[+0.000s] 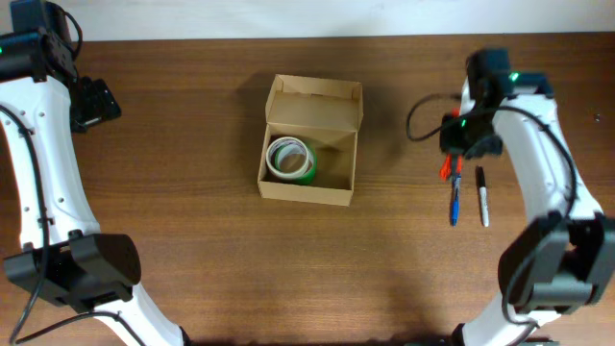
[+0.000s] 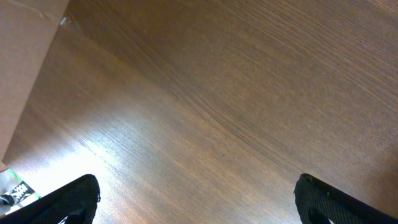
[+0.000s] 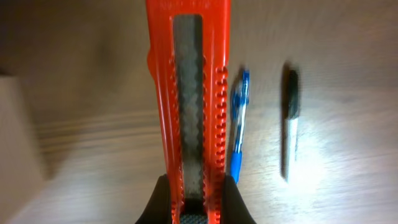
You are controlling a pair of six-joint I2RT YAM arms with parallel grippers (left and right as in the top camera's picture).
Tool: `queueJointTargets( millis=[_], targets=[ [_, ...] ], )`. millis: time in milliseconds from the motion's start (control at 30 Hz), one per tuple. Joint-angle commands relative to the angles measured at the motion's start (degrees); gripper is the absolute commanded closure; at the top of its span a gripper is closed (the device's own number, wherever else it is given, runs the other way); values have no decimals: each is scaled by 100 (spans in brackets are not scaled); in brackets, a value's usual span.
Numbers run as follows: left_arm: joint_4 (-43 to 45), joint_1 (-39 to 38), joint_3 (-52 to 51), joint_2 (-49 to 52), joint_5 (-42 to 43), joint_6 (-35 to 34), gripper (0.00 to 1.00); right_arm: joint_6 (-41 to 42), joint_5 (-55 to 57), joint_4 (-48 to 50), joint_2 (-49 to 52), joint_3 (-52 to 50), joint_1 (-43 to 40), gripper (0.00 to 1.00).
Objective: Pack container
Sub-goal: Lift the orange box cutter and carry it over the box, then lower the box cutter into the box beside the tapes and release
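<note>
My right claw (image 3: pixel 196 204) is closed tight on a red utility knife (image 3: pixel 189 93), the two fingers (image 3: pixel 157 202) pinching its near end so that the body runs straight out away from my wrist, with the grey slider track facing the camera. On the wooden table (image 1: pixel 192 250) below the knife lie a blue pen (image 3: pixel 239 127) and, to its right, a black marker (image 3: pixel 290 121). They lie roughly side by side and a little apart, and neither touches the knife. From overhead this arm is at the right of the table, with the pen and marker just nearer than the claw. My left claw (image 1: pixel 99 100) is far off at the left edge, towards the far side, well apart from everything. Its wrist view shows both fingers (image 2: pixel 71 200) spread wide with only bare wood between them, so it holds nothing. The container (image 1: pixel 338 183), a plain tan cardboard box, sits at the middle of the table between my two arms. It is open, with its flap lid (image 1: pixel 315 101) standing up along the far side. Inside, in the left half, rest tape rolls (image 1: pixel 291 159), a pale one lying on a green one. The right half shows bare cardboard floor.
</note>
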Motion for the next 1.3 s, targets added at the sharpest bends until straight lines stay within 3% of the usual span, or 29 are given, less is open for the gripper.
queueJointTargets(
  millis=[0,200,333,533,933,1267],
  targets=[
    [11,35,-37,13,0,7,0,-422,-42,-299,-319,907,411,96],
    [11,35,-37,13,0,4,0,-1803,-63,-793,-319,1987,1633,96],
    [11,35,-37,13,0,4,0,-2922,-59,-807,-275,2031,2638,96],
    [11,35,-37,13,0,4,0,-3792,-37,-455,46,2031,3541,96],
    [11,35,-37,13,0,7,0,-4426,-39,151,1003,2031,3727,96],
    [11,35,-37,13,0,7,0,-4752,164,-223,1816,2028,3727,96]
  ],
)
